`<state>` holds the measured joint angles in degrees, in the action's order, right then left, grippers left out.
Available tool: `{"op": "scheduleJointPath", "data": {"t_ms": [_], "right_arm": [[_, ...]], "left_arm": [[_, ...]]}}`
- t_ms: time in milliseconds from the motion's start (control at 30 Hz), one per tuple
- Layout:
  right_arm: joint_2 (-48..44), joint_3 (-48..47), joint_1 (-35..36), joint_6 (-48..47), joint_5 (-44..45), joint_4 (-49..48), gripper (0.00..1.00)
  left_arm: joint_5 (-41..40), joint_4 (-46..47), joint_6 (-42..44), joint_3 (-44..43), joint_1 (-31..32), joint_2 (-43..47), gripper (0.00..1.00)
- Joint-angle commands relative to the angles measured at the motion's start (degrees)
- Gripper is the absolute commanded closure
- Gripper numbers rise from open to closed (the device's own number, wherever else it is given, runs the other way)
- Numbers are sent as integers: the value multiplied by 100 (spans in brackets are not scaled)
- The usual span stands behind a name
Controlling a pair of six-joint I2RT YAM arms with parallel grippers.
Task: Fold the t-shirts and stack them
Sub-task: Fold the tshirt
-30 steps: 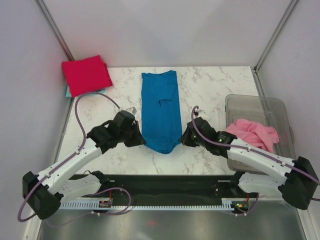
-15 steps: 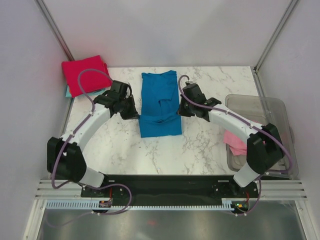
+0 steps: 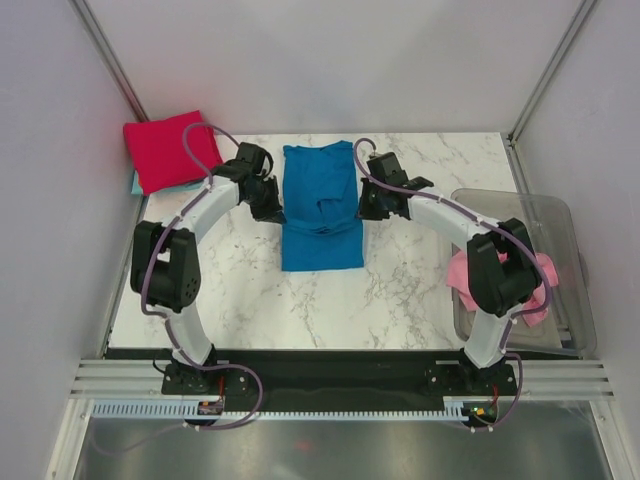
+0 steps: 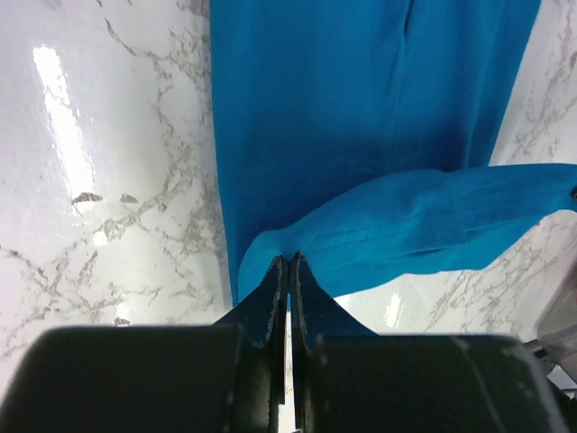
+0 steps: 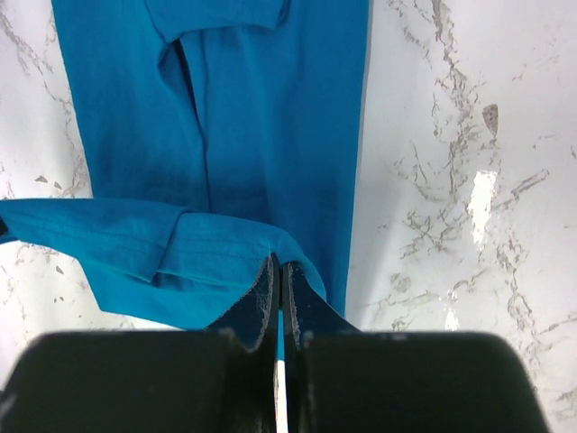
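The bright blue t-shirt [image 3: 320, 205] lies lengthwise in the middle of the marble table, its near hem lifted and doubled back over the body. My left gripper [image 3: 275, 212] is shut on the hem's left corner [image 4: 289, 260], and my right gripper [image 3: 365, 210] is shut on the right corner [image 5: 276, 260]. Between them the raised hem hangs as a band across the shirt [image 4: 361, 108] [image 5: 261, 108]. The crimson red t-shirt [image 3: 172, 150] sits folded at the back left on the pale teal t-shirt [image 3: 134, 184], which shows only as a thin edge. The pink t-shirt [image 3: 538, 272] lies crumpled in the tub.
A clear plastic tub [image 3: 560, 215] stands at the table's right edge, partly behind the right arm. White walls with metal posts close in the back and sides. Bare marble [image 3: 240, 290] shows near the arm bases.
Both grippers have travelled from the table's near side toward the back, carrying the blue t-shirt's near hem up over its body. The shirt now looks shorter.
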<state>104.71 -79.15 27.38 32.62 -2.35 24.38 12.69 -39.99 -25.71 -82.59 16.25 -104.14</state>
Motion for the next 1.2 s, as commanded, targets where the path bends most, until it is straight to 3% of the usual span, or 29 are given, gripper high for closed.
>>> {"op": "scheduleJointPath", "data": {"t_ms": [0,233,267,333,367,433,467,533,600,700,767,833,967,1033,1167], "right_arm": [[216,-381,-110,-203,-187,-56,100],[963,-873,-285,-291,-468,-65,100],[1042,-934,-355,-309,-512,-65,98],[1270,-1207,-426,-326,-626,13,86],[1359,-1321,-504,-353,-687,40,65],[1621,-1838,-601,-405,-871,206,46],[1728,-2101,-724,-458,-890,355,43],[2026,-3033,-830,-520,-995,837,39],[2159,-3874,-953,-633,-1074,1111,36],[1819,-4056,-980,-704,-1092,1394,34],[1441,-3540,-962,-643,-1232,1070,33],[801,-2372,-945,-503,-1373,553,33],[-212,32,-795,-231,-1505,-204,32],[-739,766,-682,6,-1637,-721,33],[-1303,2356,-488,376,-1857,-1400,35]], "left_arm": [[164,105,339,-433,-104,-351,98],[155,-44,383,-996,-236,-994,98],[190,-96,392,-1196,-280,-1177,97],[243,-307,444,-1443,-315,-1389,94],[226,-447,453,-1749,-333,-1564,90],[190,-738,453,-2067,-377,-1697,81],[269,-791,445,-2390,-438,-1793,64],[392,-1089,436,-3092,-509,-1908,50],[348,-1414,436,-3613,-588,-2075,46],[305,-1670,506,-4081,-597,-1875,38],[296,-1644,515,-3784,-579,-1637,37],[261,-1469,541,-3293,-535,-1095,37],[602,-303,427,-904,-491,111,38],[813,60,304,209,-482,750,39],[1034,895,41,1726,-474,1649,40]]}}
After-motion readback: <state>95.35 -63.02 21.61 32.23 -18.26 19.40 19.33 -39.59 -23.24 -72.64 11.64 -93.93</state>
